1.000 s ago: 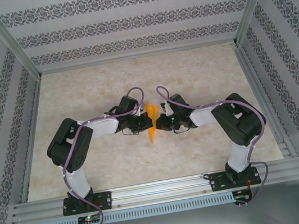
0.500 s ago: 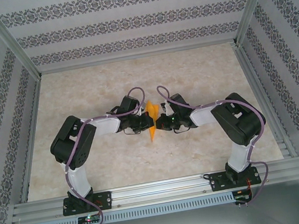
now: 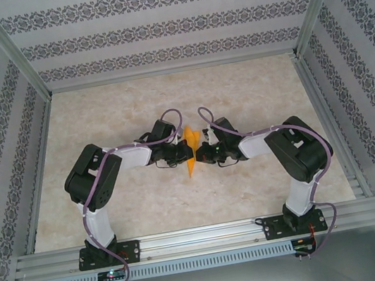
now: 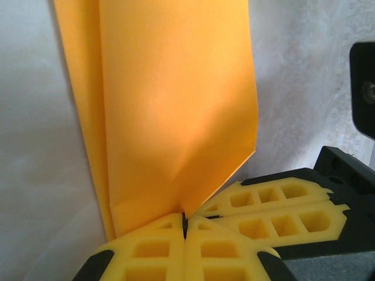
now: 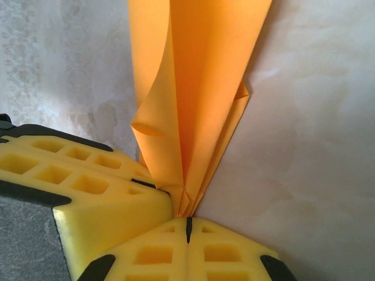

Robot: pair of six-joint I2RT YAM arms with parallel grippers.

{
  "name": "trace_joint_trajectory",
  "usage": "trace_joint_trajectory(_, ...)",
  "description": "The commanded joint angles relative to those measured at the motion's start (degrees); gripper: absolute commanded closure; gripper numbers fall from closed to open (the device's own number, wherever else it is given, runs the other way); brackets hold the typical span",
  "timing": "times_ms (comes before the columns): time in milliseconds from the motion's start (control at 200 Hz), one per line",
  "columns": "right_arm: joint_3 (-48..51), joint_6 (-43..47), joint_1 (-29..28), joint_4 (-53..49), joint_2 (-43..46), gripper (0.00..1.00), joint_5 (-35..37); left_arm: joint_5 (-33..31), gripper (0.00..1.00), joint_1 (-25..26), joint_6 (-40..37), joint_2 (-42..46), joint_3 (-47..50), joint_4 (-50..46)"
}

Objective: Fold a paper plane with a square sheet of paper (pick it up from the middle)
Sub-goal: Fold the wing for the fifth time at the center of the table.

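Spanning the floor of the patterned enclosure, the pale marbled table [image 3: 250, 88] lies beneath both arms. The left arm [image 3: 94, 180] and the right arm [image 3: 296, 148] bend inward from the near edge and meet nose to nose around the table's middle. The left gripper [image 4: 184, 225] has its yellow fingers pressed together, pinching the bottom corner of the sheet of paper [image 4: 176, 117]. The right gripper [image 5: 188, 225] is likewise clamped, with the paper's layered lower edges running into the seam between its pads. In each wrist view the other gripper's yellow fingers sit just beside the camera's own, touching or nearly so. The bright orange sheet of paper [image 3: 189, 151] hangs between the two grippers as a narrow folded strip, above the table. Seen from the right wrist, its layers fan apart, one curling leftward.
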State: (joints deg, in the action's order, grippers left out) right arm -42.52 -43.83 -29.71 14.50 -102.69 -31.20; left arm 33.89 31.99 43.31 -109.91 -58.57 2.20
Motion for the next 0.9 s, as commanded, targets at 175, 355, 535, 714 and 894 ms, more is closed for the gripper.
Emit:
trace_joint_trajectory(175, 2.8, 0.0, 1.6, 2.6, 5.7, 0.99, -1.5, -2.9, 0.93, 0.8, -2.7, -3.2, -1.4, -1.1)
trace_joint_trajectory(355, 3.6, 1.3, 3.6, -0.7, 10.8, 0.98, -1.4, -3.0, 0.90, 0.9, -2.7, -3.9, -1.7, -0.7)
trace_joint_trajectory(535, 3.9, 1.8, 5.2, -2.2, 13.5, 0.97, -1.5, -3.2, 0.83, 0.8, -3.1, -3.8, -1.9, -1.0)
trace_joint_trajectory(714, 2.6, 1.9, 6.6, -2.2, 12.6, 0.98, -2.5, -3.2, 0.73, 0.8, -3.8, -3.2, -1.4, -0.8)
trace_joint_trajectory(894, 0.0, 2.1, 7.9, -2.5, 8.5, 0.98, -3.5, -3.1, 0.70, 0.8, -4.7, -1.9, -1.0, -0.2)
